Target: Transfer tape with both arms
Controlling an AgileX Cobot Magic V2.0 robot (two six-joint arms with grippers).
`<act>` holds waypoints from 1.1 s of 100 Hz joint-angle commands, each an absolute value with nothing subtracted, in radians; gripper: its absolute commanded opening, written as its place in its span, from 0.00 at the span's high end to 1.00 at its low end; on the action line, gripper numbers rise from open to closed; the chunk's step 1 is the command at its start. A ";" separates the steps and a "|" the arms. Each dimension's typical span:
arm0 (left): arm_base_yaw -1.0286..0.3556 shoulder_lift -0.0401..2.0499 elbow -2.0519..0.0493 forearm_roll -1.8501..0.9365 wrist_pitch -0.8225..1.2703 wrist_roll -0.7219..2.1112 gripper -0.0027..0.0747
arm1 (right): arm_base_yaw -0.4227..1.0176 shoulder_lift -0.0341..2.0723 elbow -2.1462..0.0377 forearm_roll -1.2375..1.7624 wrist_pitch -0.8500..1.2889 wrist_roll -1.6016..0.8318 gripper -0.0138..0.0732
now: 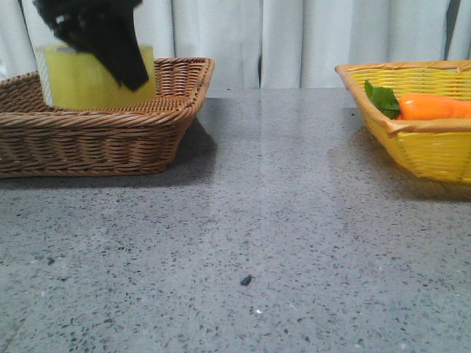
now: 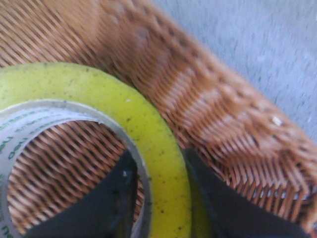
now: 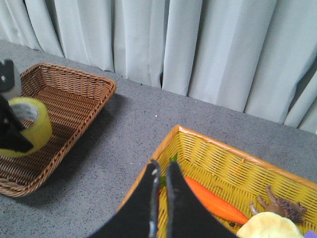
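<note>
The yellow tape roll is in the brown wicker basket at the back left. My left gripper is shut on the tape's wall. In the left wrist view one finger sits inside the white core and one outside the yellow band, the gripper pinching it. The tape and the left arm also show in the right wrist view. My right gripper is shut and empty above the near rim of the yellow basket. It is out of the front view.
The yellow basket at the back right holds an orange carrot with green leaves. The right wrist view shows the carrot, a brown toy and a pale yellow object. Grey speckled table; white curtain behind.
</note>
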State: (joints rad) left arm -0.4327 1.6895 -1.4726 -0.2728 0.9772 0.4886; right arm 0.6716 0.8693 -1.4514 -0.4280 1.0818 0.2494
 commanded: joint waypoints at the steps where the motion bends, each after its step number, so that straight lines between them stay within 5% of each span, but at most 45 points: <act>1: -0.432 1.666 -1.485 -0.303 0.909 0.483 0.99 | 0.669 0.863 -1.466 -0.464 1.004 0.246 0.91; 32: -0.432 1.702 -1.485 -0.337 0.898 0.483 0.97 | 0.669 0.863 -1.466 -0.464 1.008 0.246 0.91; 66: -0.432 1.687 -1.485 -0.362 0.885 0.483 0.50 | 0.669 0.863 -1.464 -0.464 1.019 0.246 0.91; 93: -0.430 1.563 -1.487 -0.488 0.863 0.483 0.50 | 0.669 0.833 -1.327 -0.469 0.952 0.265 0.91; 110: -0.430 1.436 -1.483 -0.543 0.858 0.485 0.71 | 0.669 0.718 -1.161 -0.567 0.846 0.379 0.91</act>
